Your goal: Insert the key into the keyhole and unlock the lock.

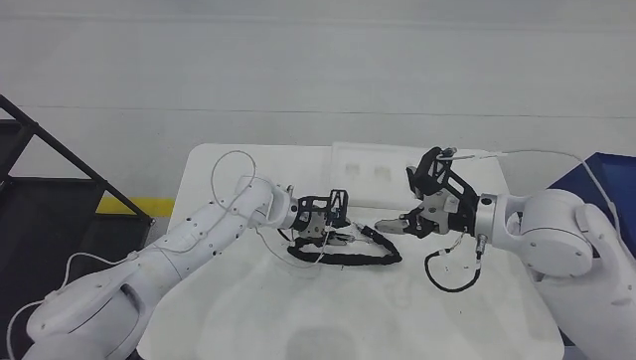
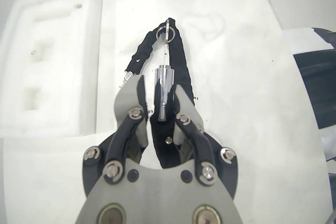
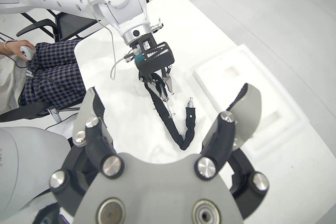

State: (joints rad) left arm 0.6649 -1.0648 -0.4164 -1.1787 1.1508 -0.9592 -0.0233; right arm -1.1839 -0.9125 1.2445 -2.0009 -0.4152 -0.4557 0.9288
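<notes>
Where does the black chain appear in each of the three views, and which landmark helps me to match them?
Top view: the black chain lies centre, beside the left gripper.
Left wrist view: the chain loops beyond that gripper.
Right wrist view: the chain trails from that gripper, folded back.
Shared landmark: the white foam tray beside it.

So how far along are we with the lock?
Done: the key sits in the lock barrel. Now: the left gripper is opening to release that barrel; the right gripper is open and empty. The chain's pin end lies free of the barrel, so it looks unlocked. I cannot tell whether the key was turned.
</notes>
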